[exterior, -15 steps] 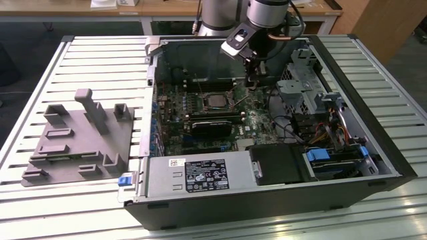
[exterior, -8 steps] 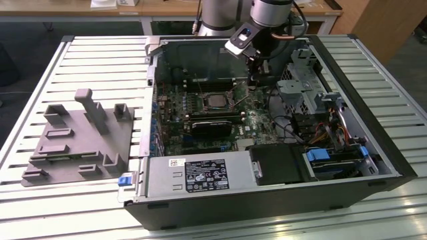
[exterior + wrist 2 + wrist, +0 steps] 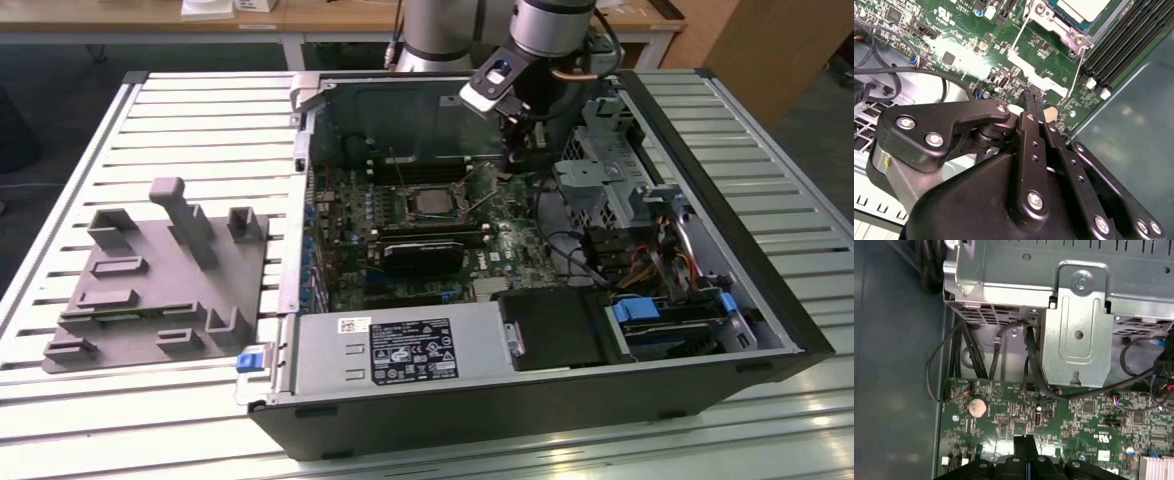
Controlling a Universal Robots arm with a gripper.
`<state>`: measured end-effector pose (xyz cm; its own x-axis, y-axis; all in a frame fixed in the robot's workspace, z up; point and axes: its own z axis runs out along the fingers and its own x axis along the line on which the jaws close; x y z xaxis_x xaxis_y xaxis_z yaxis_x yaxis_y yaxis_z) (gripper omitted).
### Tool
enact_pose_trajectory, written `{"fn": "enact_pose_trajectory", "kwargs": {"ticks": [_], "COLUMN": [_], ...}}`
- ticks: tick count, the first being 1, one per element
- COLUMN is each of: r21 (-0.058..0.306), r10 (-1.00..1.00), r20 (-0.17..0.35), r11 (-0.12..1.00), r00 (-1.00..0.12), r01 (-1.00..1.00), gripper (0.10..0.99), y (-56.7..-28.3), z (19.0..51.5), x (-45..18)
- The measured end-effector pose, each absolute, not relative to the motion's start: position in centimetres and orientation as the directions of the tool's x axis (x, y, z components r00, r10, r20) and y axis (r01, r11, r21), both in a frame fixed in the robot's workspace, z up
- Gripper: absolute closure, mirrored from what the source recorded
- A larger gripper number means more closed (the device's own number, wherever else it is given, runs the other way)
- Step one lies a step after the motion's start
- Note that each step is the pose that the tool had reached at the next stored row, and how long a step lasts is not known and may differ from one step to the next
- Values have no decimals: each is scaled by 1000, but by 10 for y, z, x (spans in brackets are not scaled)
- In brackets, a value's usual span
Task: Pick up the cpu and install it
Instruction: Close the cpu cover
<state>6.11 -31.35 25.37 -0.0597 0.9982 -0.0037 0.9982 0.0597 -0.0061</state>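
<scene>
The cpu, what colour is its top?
Shiny silver. The cpu shows best in the second wrist view.

Hardly any wording can be made out. The silver metal power supply box (image 3: pixel 327 372) lies in the open black computer case (image 3: pixel 747 300), toward the edge of the slatted white surface (image 3: pixel 200 110) nearest the exterior camera. It carries a large black-and-white printed label (image 3: pixel 416 352) and a small white sticker (image 3: pixel 354 323), both too fine to read. The green circuit board (image 3: pixel 969 55) bears small white printed markings (image 3: pixel 946 15) in the second wrist view, mostly illegible.
</scene>
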Motion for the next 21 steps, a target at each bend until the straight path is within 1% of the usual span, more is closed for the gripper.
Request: {"fn": "enact_pose_trajectory", "kwargs": {"ticks": [7, 21], "r21": [-6, -7], "r10": [998, 998], "r20": [-4, -1], "r11": [59, 59], "r00": [-59, -59], "r01": [998, 998], "gripper": [980, 980], "y": [-313, -313], "z": [245, 246], "x": [62, 54]}}
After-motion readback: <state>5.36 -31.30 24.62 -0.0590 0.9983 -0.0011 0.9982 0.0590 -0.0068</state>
